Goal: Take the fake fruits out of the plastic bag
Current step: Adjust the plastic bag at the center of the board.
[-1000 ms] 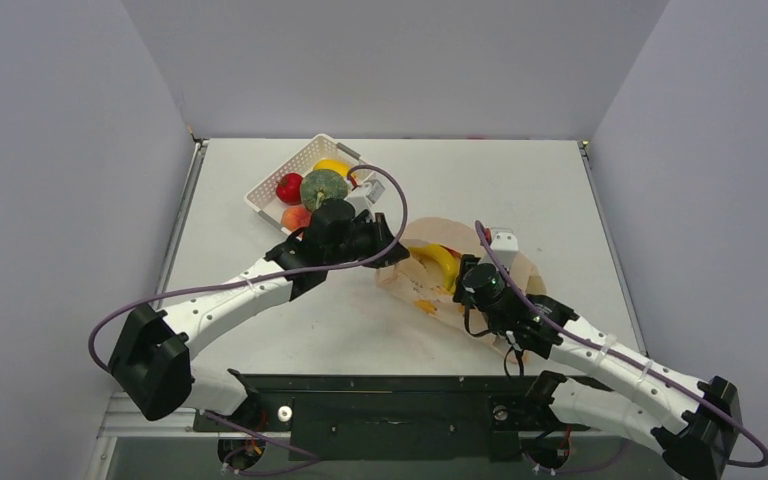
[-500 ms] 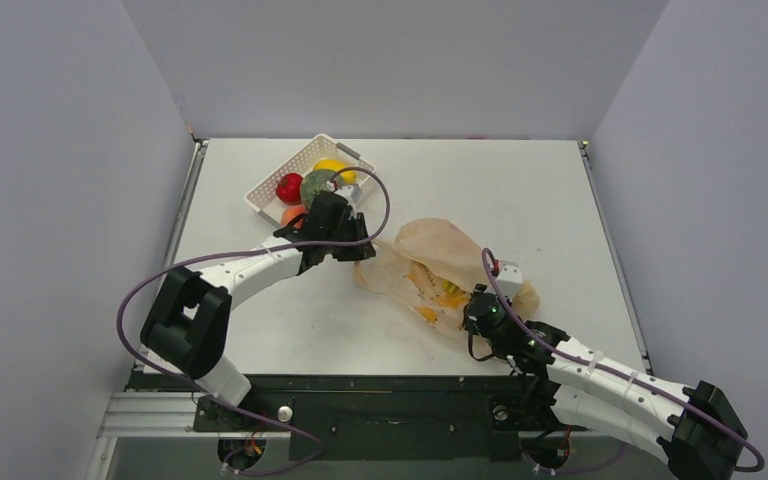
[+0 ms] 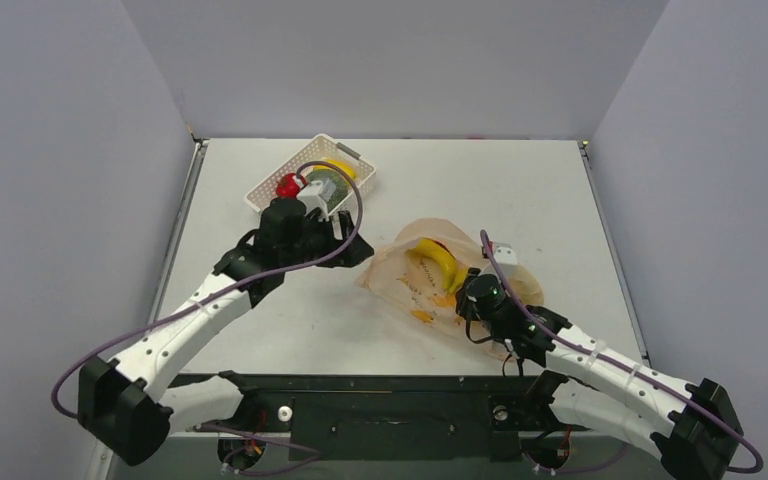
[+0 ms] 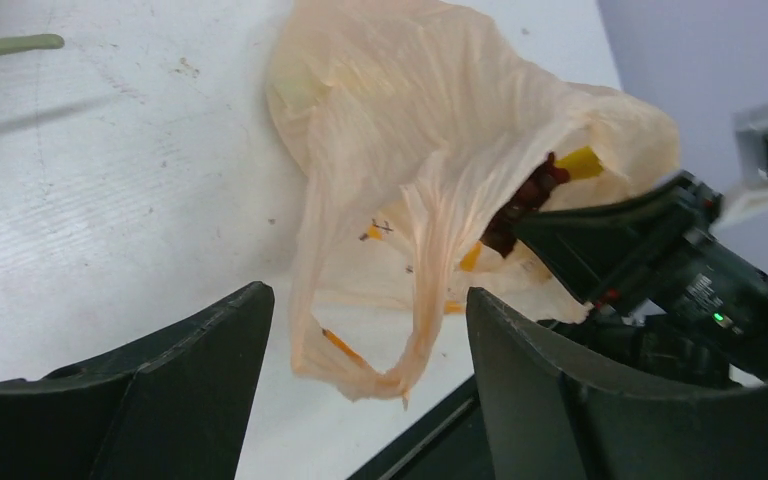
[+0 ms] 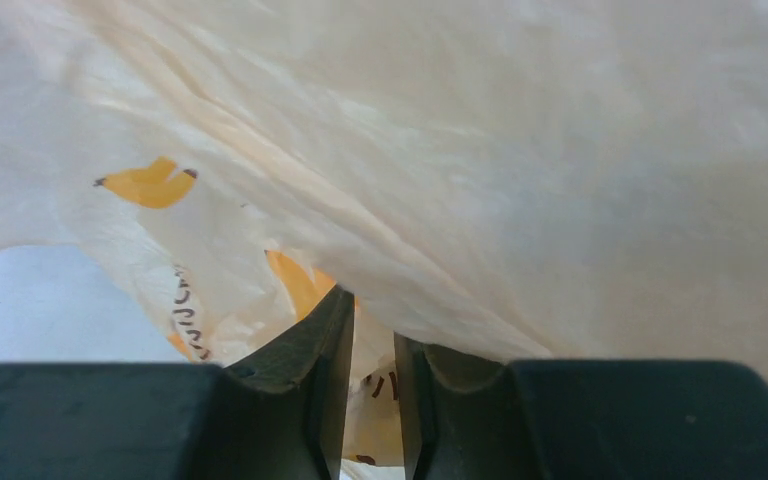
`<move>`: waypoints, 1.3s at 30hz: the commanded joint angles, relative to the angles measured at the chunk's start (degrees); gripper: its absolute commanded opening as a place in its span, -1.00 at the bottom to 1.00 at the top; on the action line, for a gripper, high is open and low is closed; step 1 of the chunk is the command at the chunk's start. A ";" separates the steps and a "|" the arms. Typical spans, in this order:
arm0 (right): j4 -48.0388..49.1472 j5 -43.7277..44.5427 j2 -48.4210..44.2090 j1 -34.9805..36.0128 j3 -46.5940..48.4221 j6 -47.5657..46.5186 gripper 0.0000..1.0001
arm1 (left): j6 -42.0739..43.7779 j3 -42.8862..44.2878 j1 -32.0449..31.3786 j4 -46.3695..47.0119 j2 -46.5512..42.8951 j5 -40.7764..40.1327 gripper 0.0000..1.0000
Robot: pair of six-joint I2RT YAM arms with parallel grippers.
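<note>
The plastic bag (image 4: 410,130) lay crumpled on the table (image 3: 480,190) to the right of centre, its mouth turned up and toward the left arm; yellow bananas (image 3: 438,262) showed inside it, with a dark reddish lump (image 4: 530,195) beside them that may have been the grape bunch; a red apple (image 3: 287,185), a green melon (image 3: 326,190) and a yellow fruit (image 3: 340,168) already sat in the white basket (image 3: 265,195) at the far left. The left gripper (image 4: 365,305) hung beside the bag with its fingers spread wide and nothing between them but air, though a loop handle (image 4: 400,375) dangled in that gap untouched; the right gripper (image 5: 372,320) had its fingers drawn nearly together at the near edge of the bag and gripped nothing, with only a slim gap left. The step looked like a reach for the bananas; done well, the right would hold the mouth high and steady; the left should enter through the opening, not press through the film; it should keep the loop clear of its fingers, close across the bunch, then lift slowly so the thin plastic did not cling and drag along.
</note>
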 commanded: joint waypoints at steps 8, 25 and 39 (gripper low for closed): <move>-8.72 -1.73 -0.40 -1.43 12.71 -3.02 -0.59 | -14.42 -6.68 -19.66 7.16 -12.23 -5.46 0.39; -21.05 -0.15 -8.95 -13.52 14.85 -4.09 -0.09 | -16.67 4.55 -30.57 21.21 18.69 -20.65 0.39; -33.87 -2.88 -17.39 -13.58 20.60 -1.21 -0.02 | -12.17 7.80 -28.16 26.13 27.07 -13.12 0.36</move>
